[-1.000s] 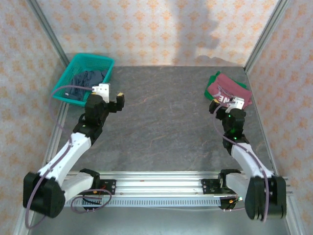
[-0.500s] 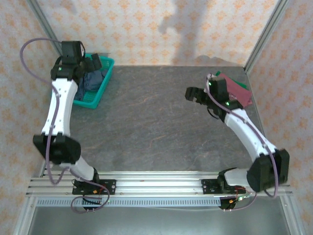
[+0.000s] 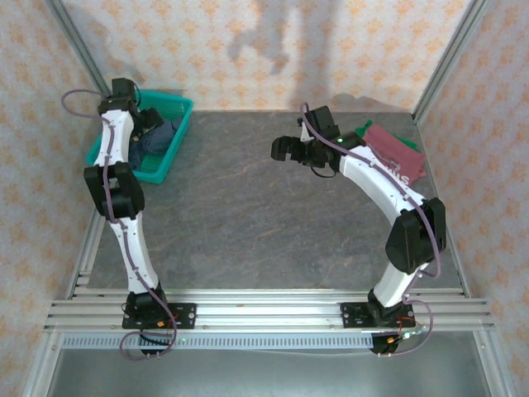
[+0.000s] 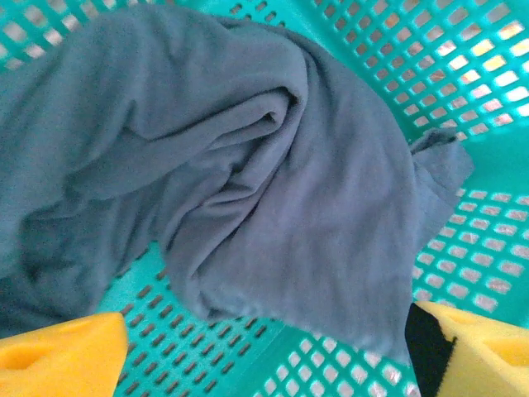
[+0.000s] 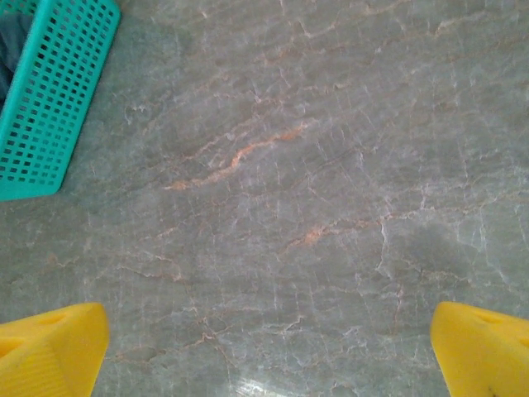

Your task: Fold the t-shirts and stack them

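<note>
A slate-blue t-shirt (image 4: 248,165) lies crumpled in the teal mesh basket (image 4: 488,74) at the table's far left (image 3: 163,135). My left gripper (image 4: 273,364) hangs just above it inside the basket (image 3: 149,120), open, with its yellow fingertips (image 4: 62,351) on either side of the cloth's lower edge. The dark red t-shirt (image 3: 397,150) lies folded at the far right on top of a green one (image 3: 361,130). My right gripper (image 3: 283,150) is open over bare table (image 5: 289,165), left of that pile, with nothing between its fingers (image 5: 269,356).
The teal basket's (image 3: 178,104) corner shows at the upper left of the right wrist view (image 5: 50,99). Metal frame posts and patterned walls close in the grey stone table (image 3: 248,223) on three sides. A rail with both arm bases runs along the near edge.
Both arms have stretched out from their tucked poses. The left gripper reached down into the basket over the blue shirt. The right gripper swung left, away from the red shirt, out over the table.
</note>
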